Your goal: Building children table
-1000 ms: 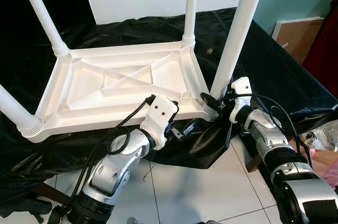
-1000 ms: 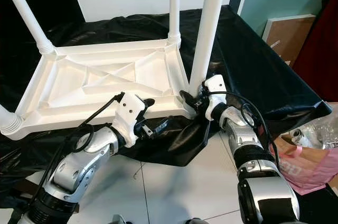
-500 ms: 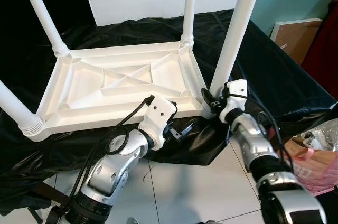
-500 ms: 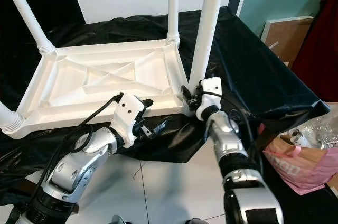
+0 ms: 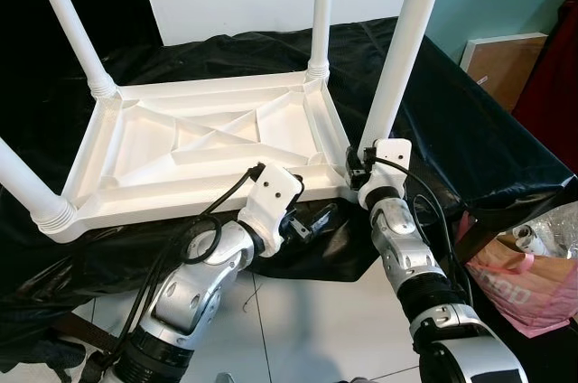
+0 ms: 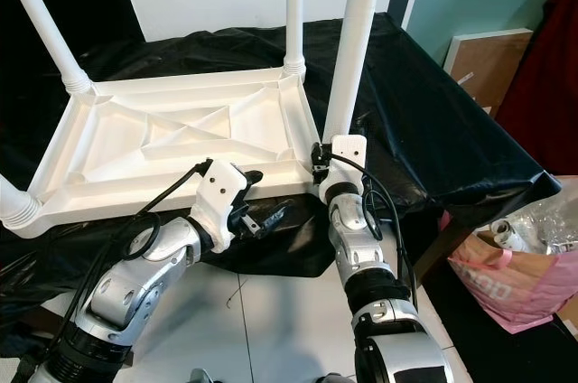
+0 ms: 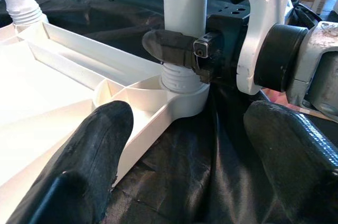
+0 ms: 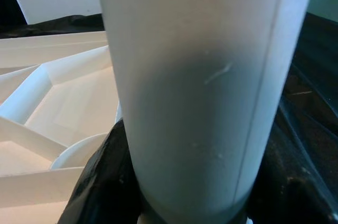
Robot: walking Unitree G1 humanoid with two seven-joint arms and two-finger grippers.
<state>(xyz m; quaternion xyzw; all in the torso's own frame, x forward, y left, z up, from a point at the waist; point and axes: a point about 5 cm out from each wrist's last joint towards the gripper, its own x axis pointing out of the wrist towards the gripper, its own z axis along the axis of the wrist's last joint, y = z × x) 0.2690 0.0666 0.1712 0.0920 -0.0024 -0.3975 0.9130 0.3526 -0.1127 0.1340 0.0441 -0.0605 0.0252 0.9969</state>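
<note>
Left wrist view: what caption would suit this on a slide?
Right pincer clamps the base of a white table leg on the upturned table; left pincer waits open nearby.

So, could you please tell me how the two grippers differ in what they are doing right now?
The right gripper is shut on the white table leg just above its threaded base, while the left gripper holds nothing, its fingers open. The right one is at the corner socket; the left one hovers by the near edge of the upturned tabletop, over the black cloth. Both point toward that corner.

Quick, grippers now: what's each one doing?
Left gripper: open, holding nothing, near the upturned white plastic table.
Right gripper: shut on the white cylindrical table leg.
</note>
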